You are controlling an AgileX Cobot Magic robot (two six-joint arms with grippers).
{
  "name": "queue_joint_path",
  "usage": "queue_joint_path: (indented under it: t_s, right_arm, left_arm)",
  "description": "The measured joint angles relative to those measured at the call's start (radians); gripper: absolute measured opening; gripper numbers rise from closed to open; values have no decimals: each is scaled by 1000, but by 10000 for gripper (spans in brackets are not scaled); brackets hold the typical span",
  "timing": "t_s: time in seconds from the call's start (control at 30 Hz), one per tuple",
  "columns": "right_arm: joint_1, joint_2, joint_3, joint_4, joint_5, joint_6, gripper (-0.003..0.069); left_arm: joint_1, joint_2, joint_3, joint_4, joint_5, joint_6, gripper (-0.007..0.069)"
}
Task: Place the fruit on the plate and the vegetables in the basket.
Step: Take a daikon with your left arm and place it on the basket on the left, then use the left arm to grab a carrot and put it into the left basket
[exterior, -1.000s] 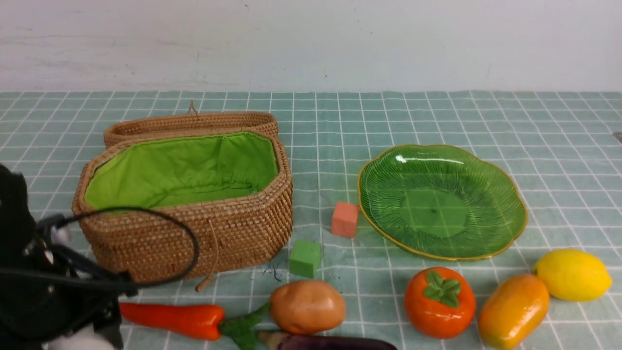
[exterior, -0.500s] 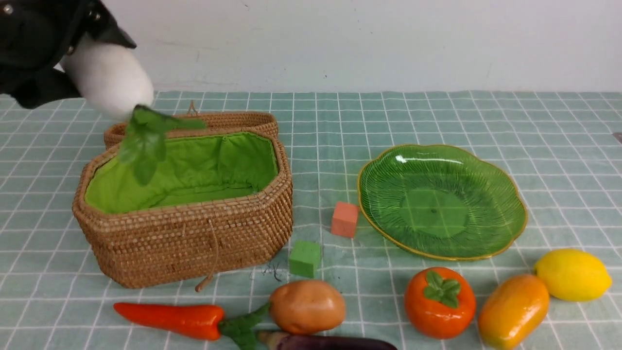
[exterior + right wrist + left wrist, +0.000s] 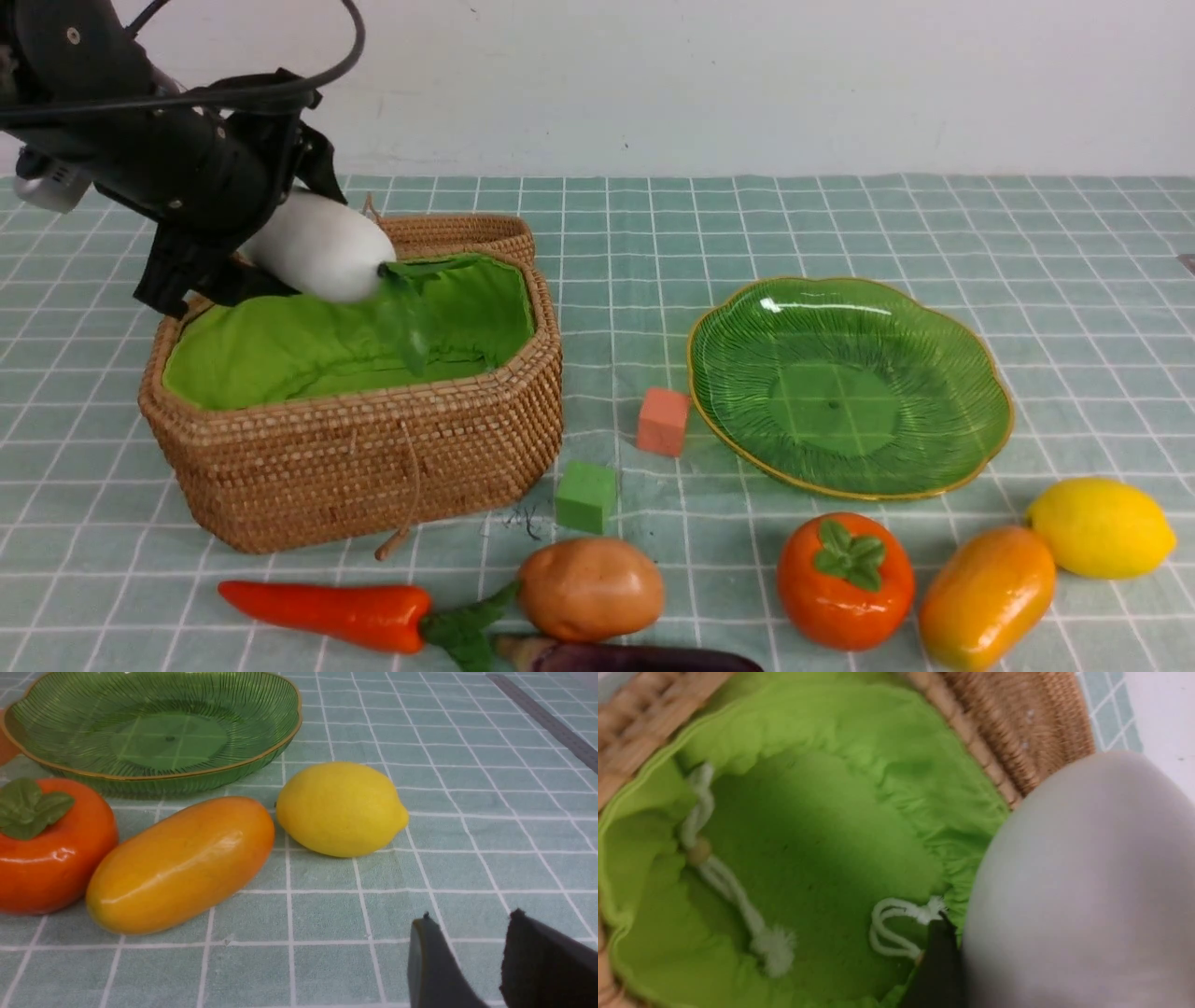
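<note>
Gripped long white toy radish (image 3: 322, 247), green leaves drooping, between jaws of left gripper (image 3: 257, 229), in air over rear left of tan octagonal wicker basket (image 3: 373, 448) with bright green cloth lining. Found right gripper (image 3: 469, 933) narrowly parted, holding nothing, low over green checked tablecloth (image 3: 467, 788), near glossy yellow lemon (image 3: 341, 809) beside orange-yellow oval mango (image 3: 182, 863).
</note>
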Motion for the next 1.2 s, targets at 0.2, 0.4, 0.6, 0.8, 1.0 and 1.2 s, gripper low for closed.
queue_joint_path:
  t_s: [0.2, 0.4, 0.6, 0.8, 1.0, 1.2]
  right_arm:
    - [0, 0, 0, 0, 0, 0, 242]
    - [0, 0, 0, 0, 0, 0, 242]
    - [0, 0, 0, 0, 0, 0, 242]
    - [0, 0, 0, 0, 0, 0, 242]
    - [0, 0, 0, 0, 0, 0, 242]
    - [0, 0, 0, 0, 0, 0, 242]
  left_arm:
    - [0, -4, 0, 1, -8, 137, 666]
    - [0, -14, 0, -52, 60, 218, 629]
    - [0, -99, 0, -121, 191, 476, 533]
    - [0, -291, 2, -88, 322, 520, 514]
    - [0, -483, 135, -84, 362, 489, 514]
    - [0, -555, 452, -122, 270, 380, 514]
